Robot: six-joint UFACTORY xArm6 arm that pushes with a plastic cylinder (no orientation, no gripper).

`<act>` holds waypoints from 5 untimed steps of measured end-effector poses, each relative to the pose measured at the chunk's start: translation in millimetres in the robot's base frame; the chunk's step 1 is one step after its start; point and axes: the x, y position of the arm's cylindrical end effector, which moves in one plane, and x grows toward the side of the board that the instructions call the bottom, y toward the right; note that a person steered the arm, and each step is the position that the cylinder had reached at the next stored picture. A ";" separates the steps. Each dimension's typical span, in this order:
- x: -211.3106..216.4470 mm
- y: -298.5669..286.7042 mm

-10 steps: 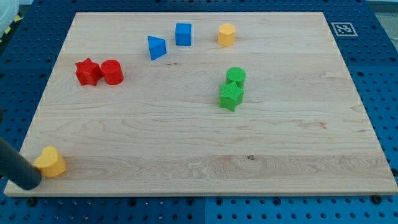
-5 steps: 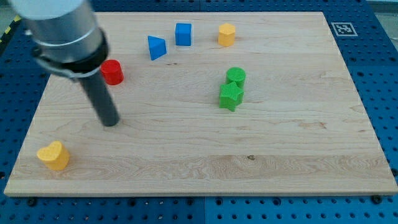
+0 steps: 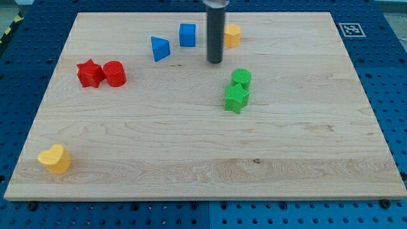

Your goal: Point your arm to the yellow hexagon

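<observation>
The yellow hexagon stands near the view's top, right of centre. My tip rests on the board just below and to the left of it, a short gap apart. The dark rod rises from there to the view's top edge and covers the hexagon's left edge. The blue cube is just left of the rod.
A blue wedge lies left of the cube. A red star and red cylinder sit at the left. A green cylinder and green star touch below my tip. A yellow heart lies bottom left.
My tip has swept from the bottom left corner by the yellow heart, across the board's left middle, up and right to just beside the yellow hexagon. No block has visibly moved in the last half second.
</observation>
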 end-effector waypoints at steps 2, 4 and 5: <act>-41.5 102.2; -89.4 91.7; -92.2 62.3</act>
